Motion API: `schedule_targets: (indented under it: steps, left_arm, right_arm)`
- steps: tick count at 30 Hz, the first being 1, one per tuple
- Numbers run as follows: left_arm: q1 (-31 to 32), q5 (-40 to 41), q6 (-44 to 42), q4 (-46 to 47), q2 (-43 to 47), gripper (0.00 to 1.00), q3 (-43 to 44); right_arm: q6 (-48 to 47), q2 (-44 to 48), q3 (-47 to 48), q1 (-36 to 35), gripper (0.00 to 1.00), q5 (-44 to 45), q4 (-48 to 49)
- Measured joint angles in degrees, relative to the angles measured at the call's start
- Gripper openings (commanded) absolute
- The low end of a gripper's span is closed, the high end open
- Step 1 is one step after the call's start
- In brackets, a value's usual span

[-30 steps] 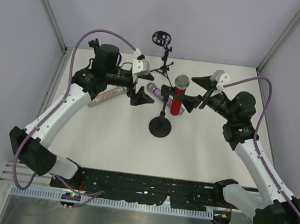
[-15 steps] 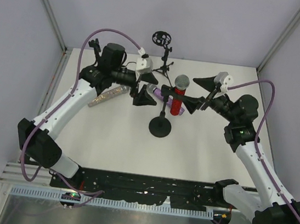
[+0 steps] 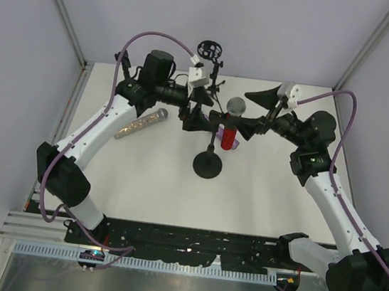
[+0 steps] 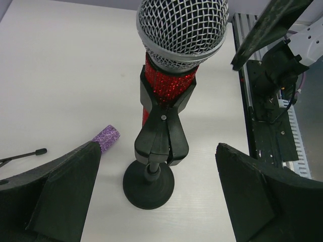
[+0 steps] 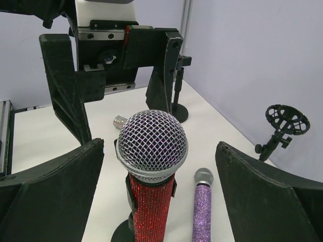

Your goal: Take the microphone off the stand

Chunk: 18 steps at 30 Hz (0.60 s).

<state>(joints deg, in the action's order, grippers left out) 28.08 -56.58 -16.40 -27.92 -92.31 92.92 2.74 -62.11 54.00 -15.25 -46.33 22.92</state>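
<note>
A red glitter microphone (image 3: 229, 136) with a silver mesh head stands upright in the black clip (image 4: 161, 136) of a stand with a round base (image 3: 207, 166). My left gripper (image 3: 200, 110) is open just left of the microphone. In the left wrist view the gripper (image 4: 156, 145) has its fingers spread wide either side of the clip, not touching. My right gripper (image 3: 254, 114) is open just right of the head. In the right wrist view the gripper (image 5: 159, 142) has its fingers either side of the mesh head (image 5: 151, 143), apart from it.
A purple glitter microphone (image 5: 202, 212) lies on the table behind the stand. A silver glitter microphone (image 3: 140, 122) lies to the left. An empty shock-mount stand (image 3: 210, 51) stands at the back of the white table (image 3: 147, 175).
My left gripper has moved right, up to the red microphone, and now hides most of the purple one. My right gripper has shifted slightly towards the head. Both stay open.
</note>
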Motion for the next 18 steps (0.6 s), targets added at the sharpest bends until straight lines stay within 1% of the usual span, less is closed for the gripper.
schedule_targets:
  steps: [4, 8, 10, 12, 15, 17, 18]
  left_arm:
    - [1.3, 0.0, 0.4, 0.0, -0.3, 1.00, 0.0]
    - [2.4, 0.0, 0.5, -0.4, -1.5, 0.99, 0.7]
    - [2.8, 0.0, 0.5, -1.0, -2.7, 0.98, 1.8]
    - [3.1, 0.0, 0.5, -1.7, -3.7, 0.95, 2.8]
    - [3.4, 0.1, 0.5, -2.4, -4.6, 0.90, 3.5]
    - [3.5, 0.2, 0.6, -2.9, -4.7, 0.89, 3.5]
    - [3.5, 0.3, 0.6, -3.1, -4.7, 0.89, 3.5]
  right_arm:
    - [1.4, -3.3, 1.1, -0.1, 0.96, -1.5, 1.1]
    - [2.6, -5.7, 1.4, -0.4, 1.00, -2.0, 1.4]
    - [3.1, -5.8, 1.4, -0.5, 0.95, -2.1, 1.7]
    - [3.2, -5.6, 1.4, -0.7, 0.88, -2.3, 2.7]
    - [3.1, -4.9, 1.1, -1.0, 0.73, -2.3, 3.6]
    - [3.0, -4.1, 0.5, -1.2, 0.68, -2.2, 4.1]
    - [2.9, -3.7, 0.2, -1.3, 0.67, -2.3, 4.3]
